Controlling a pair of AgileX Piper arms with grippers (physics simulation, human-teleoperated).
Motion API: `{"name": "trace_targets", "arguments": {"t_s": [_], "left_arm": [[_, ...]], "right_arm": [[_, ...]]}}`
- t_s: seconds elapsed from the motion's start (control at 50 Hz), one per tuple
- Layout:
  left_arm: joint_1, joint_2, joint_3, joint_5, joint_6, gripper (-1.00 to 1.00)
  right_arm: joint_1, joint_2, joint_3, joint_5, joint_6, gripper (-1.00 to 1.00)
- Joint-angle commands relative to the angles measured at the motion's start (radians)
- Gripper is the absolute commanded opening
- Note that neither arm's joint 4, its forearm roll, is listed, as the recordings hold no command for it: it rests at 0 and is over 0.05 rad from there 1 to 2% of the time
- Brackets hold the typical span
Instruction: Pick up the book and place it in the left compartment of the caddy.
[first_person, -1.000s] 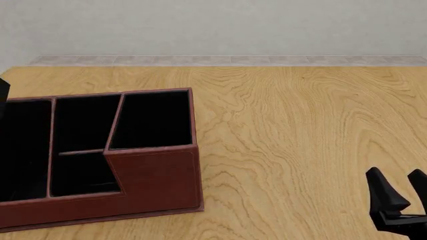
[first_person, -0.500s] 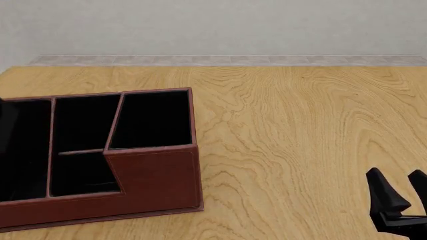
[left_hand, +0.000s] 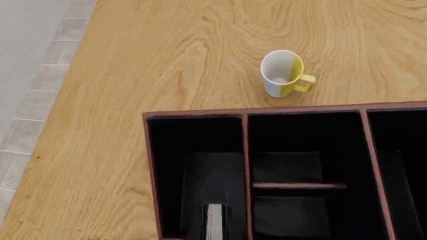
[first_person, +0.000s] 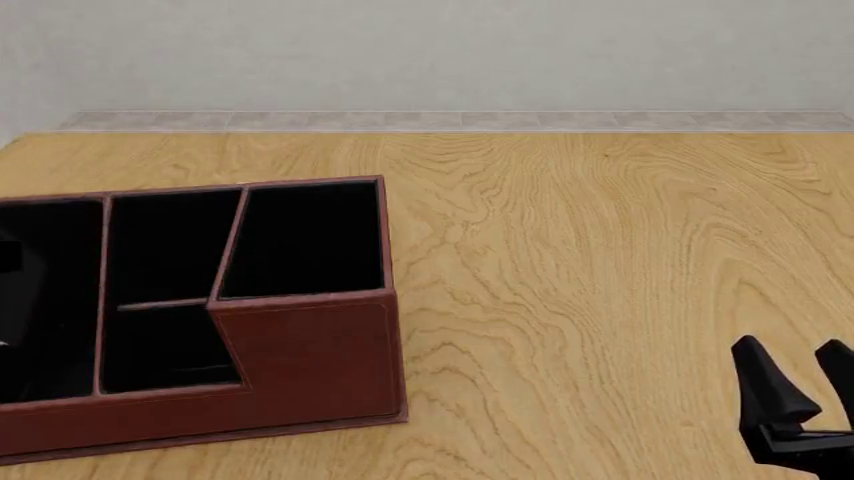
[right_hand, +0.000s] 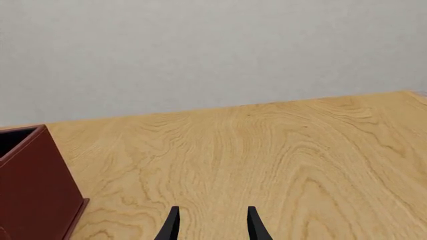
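A plain pale wall with a tiled skirting backs a wood-grain tabletop (first_person: 601, 260). The biggest thing on it is the caddy (first_person: 307, 350), a reddish-brown box at about 9 o'clock in the front view, its tall corner section toward the middle of the tabletop. The left compartment (left_hand: 200, 175) is the long black-lined end section. Seen from the left wrist camera looking straight down into it, the book (left_hand: 213, 222) stands on edge inside this section, a thin black sliver with its white page edge up. That fits a release or a lowering into the slot; I judge the placing to be nearly or fully done. The left tool's fingers are visible at the bottom of the left wrist view, closed on either side of the book's page edge, though whether they touch the book cannot be told. Beyond the caddy's far wall, at about 12 o'clock from it, stands a white and yellow mug (left_hand: 283, 74). The right tool (right_hand: 210, 225) hovers with fingers parted and empty at 5 o'clock, well apart from the caddy, out of the way.
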Motion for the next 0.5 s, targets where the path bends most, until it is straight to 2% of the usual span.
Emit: {"name": "trace_targets", "arguments": {"t_s": [0.02, 0.5], "left_arm": [[0.018, 0.013, 0.034, -0.027, 0.005, -1.00], [0.054, 0.158, 0.014, -0.116, 0.016, -1.00]], "right_arm": [[0.000, -0.006, 0.000, 0.006, 0.002, 1.00], [-0.002, 0.003, 0.000, -0.002, 0.000, 1.00]]}}
